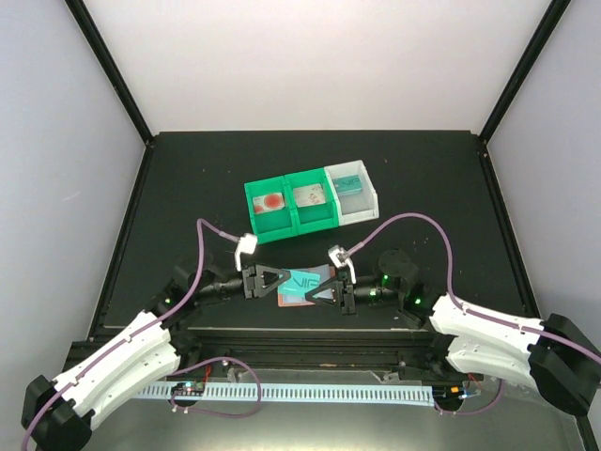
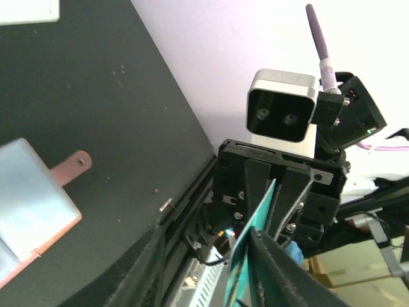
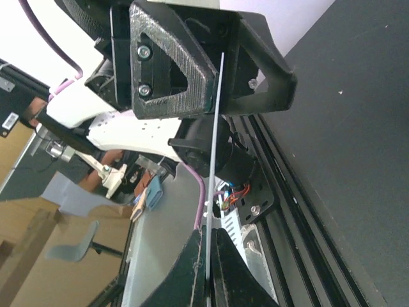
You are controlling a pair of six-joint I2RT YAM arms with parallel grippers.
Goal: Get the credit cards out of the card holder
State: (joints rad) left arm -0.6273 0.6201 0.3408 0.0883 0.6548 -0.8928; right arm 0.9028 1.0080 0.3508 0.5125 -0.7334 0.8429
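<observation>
A teal credit card [image 1: 302, 281] is held in the air between my two grippers, low over the front of the table. My right gripper [image 1: 315, 293] is shut on one end of it; in the right wrist view the card [image 3: 214, 147] shows edge-on, pinched between the fingertips [image 3: 192, 268]. My left gripper [image 1: 282, 280] faces it with its jaws apart. The card [image 2: 255, 236] lies against one left finger [image 2: 281, 268], with a gap to the other. The card holder [image 2: 32, 204], pale blue inside with a salmon border and tab, lies open on the table under the card.
Two joined green trays [image 1: 252, 193] and a white tray [image 1: 374, 199] stand behind, each with a card inside: one white with a red mark [image 1: 272, 200], one pale [image 1: 310, 195], one teal [image 1: 351, 182]. A black rail runs along the table's near edge [image 3: 300, 211].
</observation>
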